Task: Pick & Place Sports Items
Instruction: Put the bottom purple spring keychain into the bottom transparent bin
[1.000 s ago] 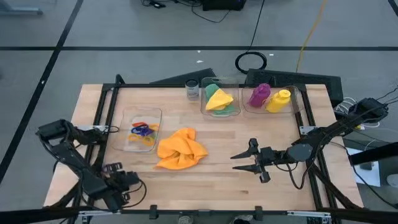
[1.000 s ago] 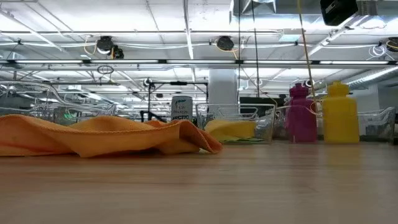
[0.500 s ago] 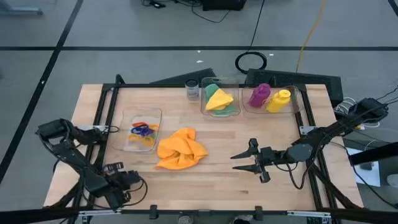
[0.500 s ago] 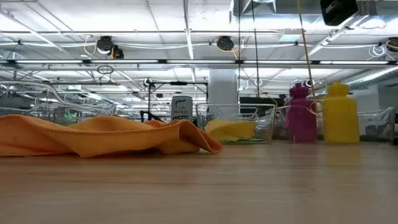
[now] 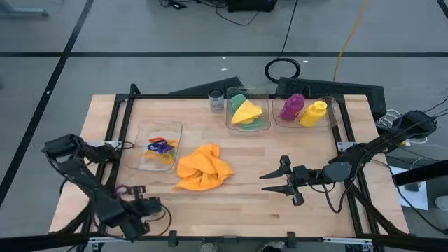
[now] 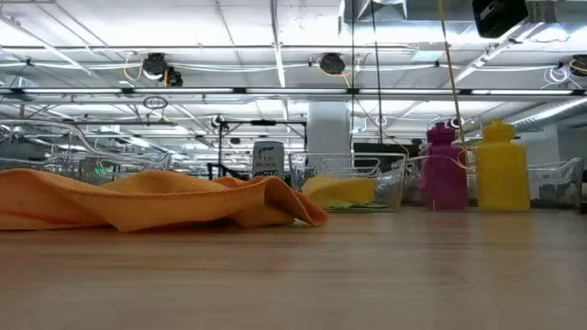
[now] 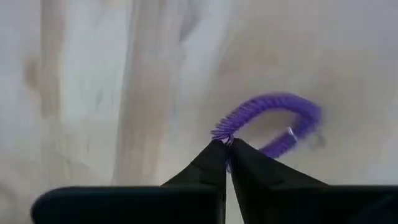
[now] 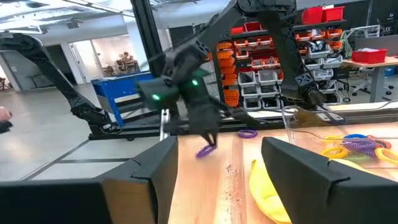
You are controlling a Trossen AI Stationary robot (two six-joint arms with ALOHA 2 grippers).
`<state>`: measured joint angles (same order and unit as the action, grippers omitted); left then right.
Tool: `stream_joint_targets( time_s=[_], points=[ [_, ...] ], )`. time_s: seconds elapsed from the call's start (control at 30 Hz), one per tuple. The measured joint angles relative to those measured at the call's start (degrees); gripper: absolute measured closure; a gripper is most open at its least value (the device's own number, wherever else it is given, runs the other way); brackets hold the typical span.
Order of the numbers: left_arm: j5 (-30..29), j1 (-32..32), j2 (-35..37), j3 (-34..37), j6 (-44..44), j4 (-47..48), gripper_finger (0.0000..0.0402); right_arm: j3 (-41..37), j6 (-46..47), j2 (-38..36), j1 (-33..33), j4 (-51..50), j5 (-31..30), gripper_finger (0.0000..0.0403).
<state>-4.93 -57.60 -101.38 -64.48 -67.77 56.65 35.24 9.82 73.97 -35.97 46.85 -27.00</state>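
Pinching a purple elastic ring (image 7: 267,121) between its shut fingertips, the left gripper (image 7: 225,151) stood at the near left of the table; the ring's box (image 5: 159,147) lay farther, slightly right. The right gripper (image 5: 280,180) waited spread, well apart.

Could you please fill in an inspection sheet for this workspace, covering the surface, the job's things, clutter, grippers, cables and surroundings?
Surface: wooden table, bare near its front edge.
Job's things: orange cloth loose mid-table; yellow cloth on a green cloth in a clear box; purple bottle and yellow bottle in another box; coloured rings in the left box; purple ring at the left gripper.
Clutter: small grey can at the back.
Grippers: left gripper shut on the purple ring, front left; right gripper open, empty, right of the orange cloth.
Cables: black coil on the floor behind.
Surroundings: shelving with red bins.
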Motion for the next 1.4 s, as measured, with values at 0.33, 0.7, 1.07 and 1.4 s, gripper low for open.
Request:
stream_joint_targets(
  time_s=[0.33, 0.7, 1.07, 1.4],
  points=[
    [-14.05, 1.68, 0.00, -19.32, -0.38, 27.09, 0.0397, 0.00, 0.00, 0.33, 0.00, 0.14, -0.16, 0.0234],
    [-29.59, 16.16, 7.14, -21.06, 7.18, 33.36, 0.0398, 0.17, -0.55, 7.33, 1.90, 7.60, 0.04, 0.0234],
    [-26.73, 34.82, 25.64, -4.39, 11.02, 29.33, 0.0400, 17.11, -8.85, 12.92, -1.23, -16.65, -0.05, 0.0234],
    [-14.25, 47.76, 36.76, 18.62, 19.10, 7.66, 0.0399, 26.20, -13.55, 20.01, -1.77, -21.48, -0.20, 0.0234]
  ],
)
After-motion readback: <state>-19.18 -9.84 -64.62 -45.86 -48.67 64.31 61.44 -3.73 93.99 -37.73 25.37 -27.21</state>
